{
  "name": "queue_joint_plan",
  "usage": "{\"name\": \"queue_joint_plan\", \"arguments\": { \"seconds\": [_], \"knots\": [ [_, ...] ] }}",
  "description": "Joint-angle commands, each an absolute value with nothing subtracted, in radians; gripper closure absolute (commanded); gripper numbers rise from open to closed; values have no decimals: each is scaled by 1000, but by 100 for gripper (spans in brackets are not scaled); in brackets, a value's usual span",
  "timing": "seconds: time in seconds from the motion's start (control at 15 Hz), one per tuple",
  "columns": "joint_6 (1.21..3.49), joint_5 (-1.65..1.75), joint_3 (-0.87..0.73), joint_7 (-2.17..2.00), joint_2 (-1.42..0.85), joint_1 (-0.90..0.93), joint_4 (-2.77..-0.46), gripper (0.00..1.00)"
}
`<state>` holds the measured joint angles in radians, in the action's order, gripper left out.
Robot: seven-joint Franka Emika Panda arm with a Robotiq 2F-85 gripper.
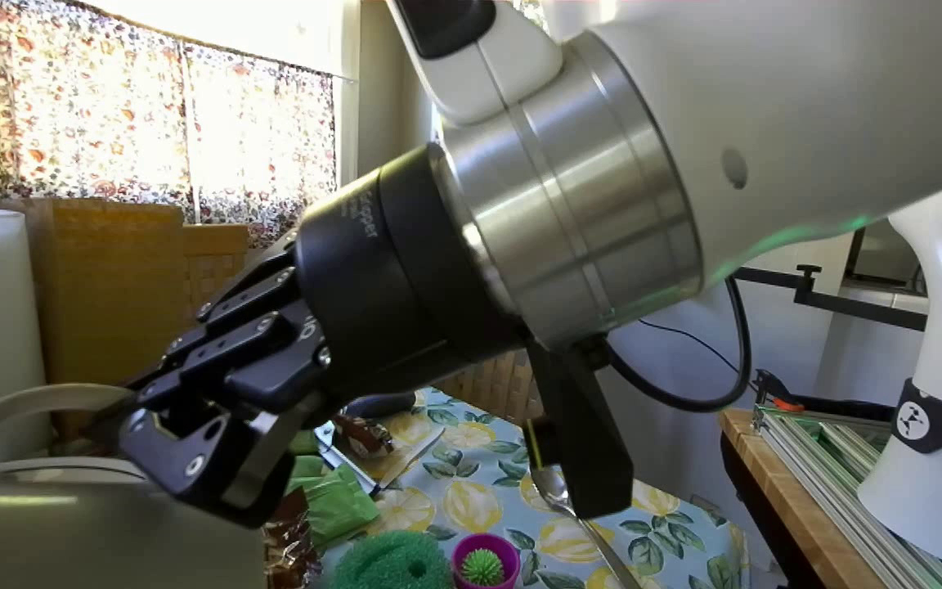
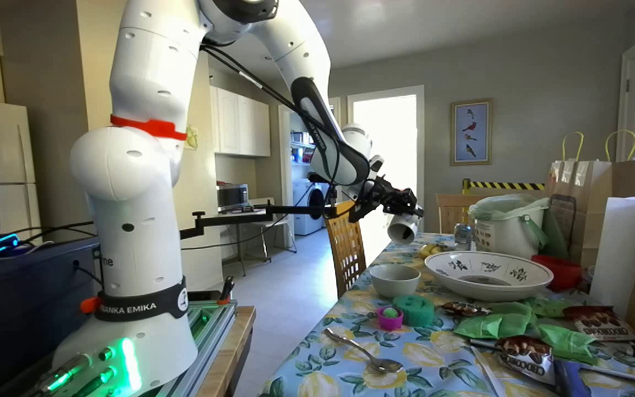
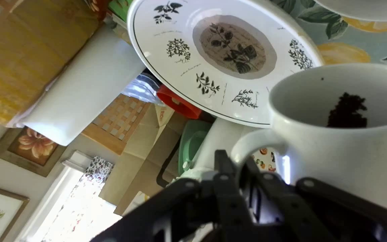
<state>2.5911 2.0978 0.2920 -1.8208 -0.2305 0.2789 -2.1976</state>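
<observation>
A white mug (image 3: pixel 334 158) hangs from my gripper (image 3: pixel 236 164) in the wrist view. The black fingers sit on either side of its curved handle (image 3: pixel 257 143), shut on it. Inside the mug lies a dark, crumbly clump (image 3: pixel 347 112). An exterior view has the mug (image 1: pixel 95 532) large at the lower left, with the gripper (image 1: pixel 111 421) meeting its handle. From farther off, the mug (image 2: pixel 404 229) is held above the tablecloth's far end, apart from the table. Behind it in the wrist view lies a wide white dish (image 3: pixel 180 70) with plant drawings and a brownish centre.
A small white bowl (image 2: pixel 396 280) stands left of the wide dish (image 2: pixel 488 284). Nearer are a green sponge-like ring (image 2: pixel 414 310), a pink cup (image 2: pixel 389 320), a spoon (image 2: pixel 370 353) and several wrappers. A white basket (image 2: pixel 507 231), a can (image 2: pixel 462 237) and paper bags (image 2: pixel 579 193) stand behind.
</observation>
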Motion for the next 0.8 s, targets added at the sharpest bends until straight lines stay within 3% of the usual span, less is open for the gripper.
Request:
{"name": "queue_joint_plan", "arguments": {
  "seconds": [0.0, 0.73],
  "knots": [
    [2617, 2218, 334, -2018, -203, 240, -2190, 97],
    [2537, 2225, 357, -2075, -181, 230, -2213, 97]
  ]
}}
